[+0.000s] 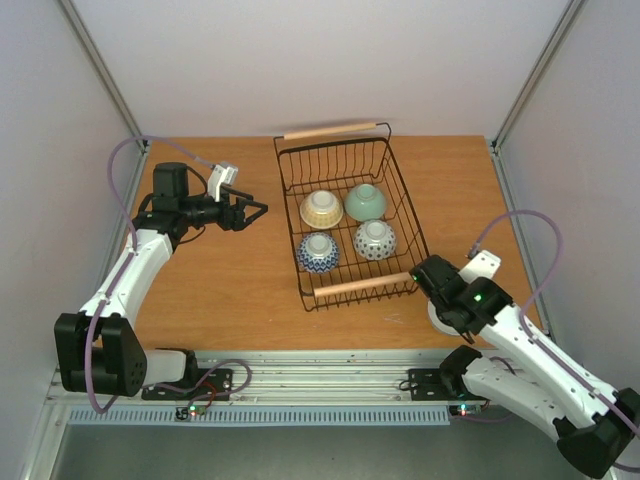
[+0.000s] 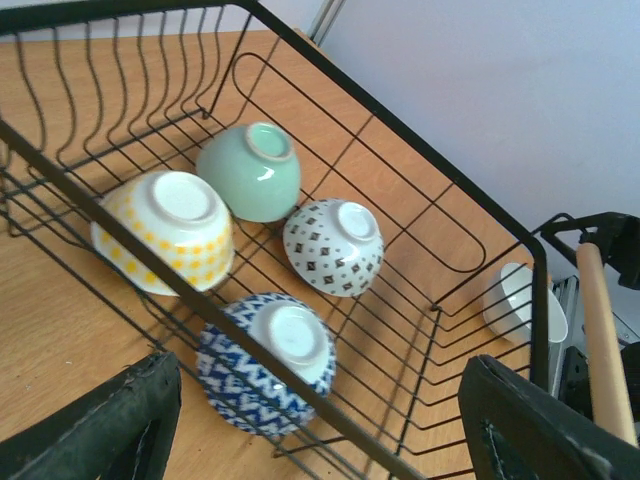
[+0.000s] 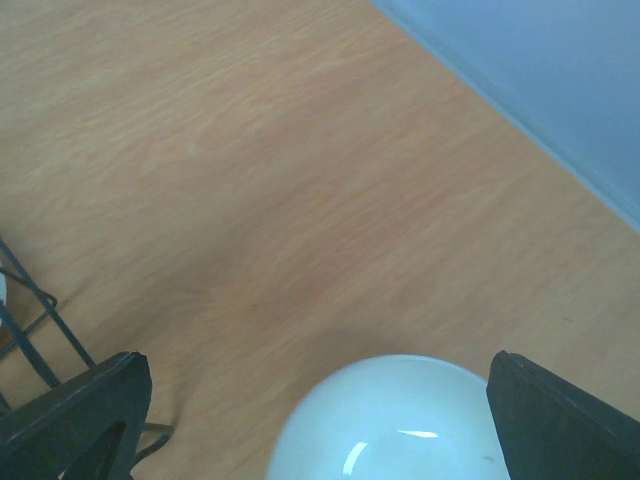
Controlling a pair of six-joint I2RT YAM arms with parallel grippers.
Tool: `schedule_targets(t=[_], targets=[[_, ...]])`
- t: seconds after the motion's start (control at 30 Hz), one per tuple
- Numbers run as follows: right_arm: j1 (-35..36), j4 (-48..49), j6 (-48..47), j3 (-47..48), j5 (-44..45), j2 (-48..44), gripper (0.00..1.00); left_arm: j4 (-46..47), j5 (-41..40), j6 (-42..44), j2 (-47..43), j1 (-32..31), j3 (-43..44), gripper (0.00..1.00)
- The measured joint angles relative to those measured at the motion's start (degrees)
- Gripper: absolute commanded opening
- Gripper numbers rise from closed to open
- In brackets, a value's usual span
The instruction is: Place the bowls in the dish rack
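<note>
Standing wide open and empty, the left tool (image 1: 257,211) hovers left of the dish rack (image 1: 335,150), apart from its wall. The right tool (image 3: 320,425) is spread wide, straddling the plain white bowl (image 3: 385,445), which sits upright on the wooden bench (image 1: 230,290) beside the rack's near right corner. Contact cannot be told. Four glazed bowls lie inverted in the black wire rack: green bowl (image 1: 365,202), cream bowl (image 1: 322,208), blue-patterned bowl (image 1: 318,252), dotted bowl (image 1: 374,240).

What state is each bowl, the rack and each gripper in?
Dish rack: holds four bowls.
Cream-yellow bowl: upside down.
Pale green bowl: upside down.
Blue-patterned bowl: upside down.
Dotted bowl: upside down.
White bowl: upright, outside rack.
Left gripper: open, empty.
Right gripper: open over white bowl.
</note>
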Motion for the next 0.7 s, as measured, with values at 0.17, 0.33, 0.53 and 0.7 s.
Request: schedule_targets(t=[0.17,0.33,0.53,0.7], targets=[[-0.2,11.9,-6.5,-0.4,-3.0,6.4,0.94,0.0,0.0,0.0,0.0,0.0,0.0,0.77],[-0.2,20.3,-12.6,-1.4,-8.0,12.0,0.94,0.0,0.0,0.1,0.0,0.0,0.0,0.77],[-0.1,17.2,-9.8,-1.8,-7.3,8.3,0.94,0.0,-0.1,0.2,-0.1,0.0,0.0,0.77],[-0.1,7.5,-2.4,-3.0,-5.9,-1.5,0.94,0.0,0.0,0.2,-0.1,0.0,0.0,0.77]])
